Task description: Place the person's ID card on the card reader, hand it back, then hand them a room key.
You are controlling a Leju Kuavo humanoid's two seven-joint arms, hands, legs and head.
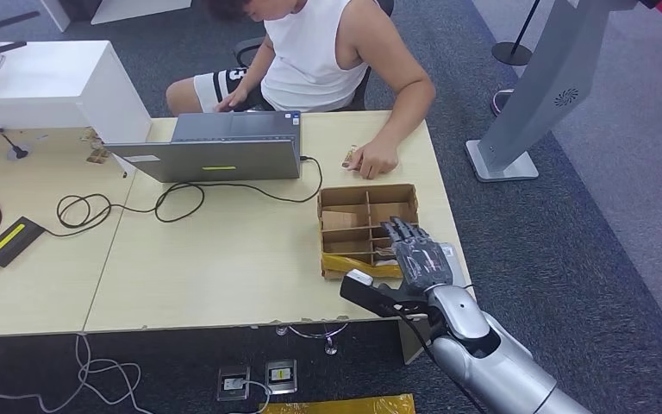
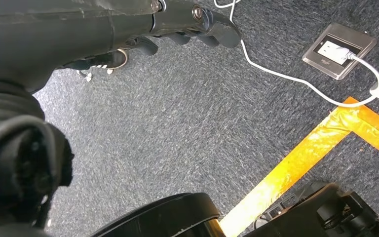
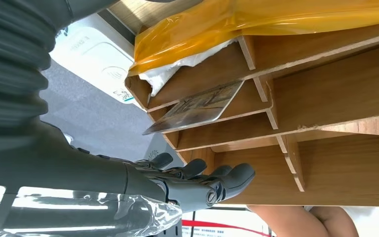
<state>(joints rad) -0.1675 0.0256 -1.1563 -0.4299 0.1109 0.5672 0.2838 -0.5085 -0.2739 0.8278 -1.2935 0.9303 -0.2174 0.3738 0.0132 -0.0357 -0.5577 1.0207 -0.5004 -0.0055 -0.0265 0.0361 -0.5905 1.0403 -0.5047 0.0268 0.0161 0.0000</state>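
The right hand hovers over the near end of the wooden divider tray on the tabletop, fingers extended, slightly apart, holding nothing. A card lies tilted in a tray compartment, near the fingertips but apart from them. The person's hand rests on the tabletop beyond the tray, over a small card. The left hand hangs above the floor, fingers extended, empty.

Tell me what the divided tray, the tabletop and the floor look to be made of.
Divided tray: likely thin plywood or fibreboard, matt brown; the right wrist view shows raw cut edges on its slotted dividers, with glossy yellow tape along one side.
Tabletop: pale wood-look laminate, smooth, with a faint grain.
Floor: dark grey-blue carpet, a speckled short pile.
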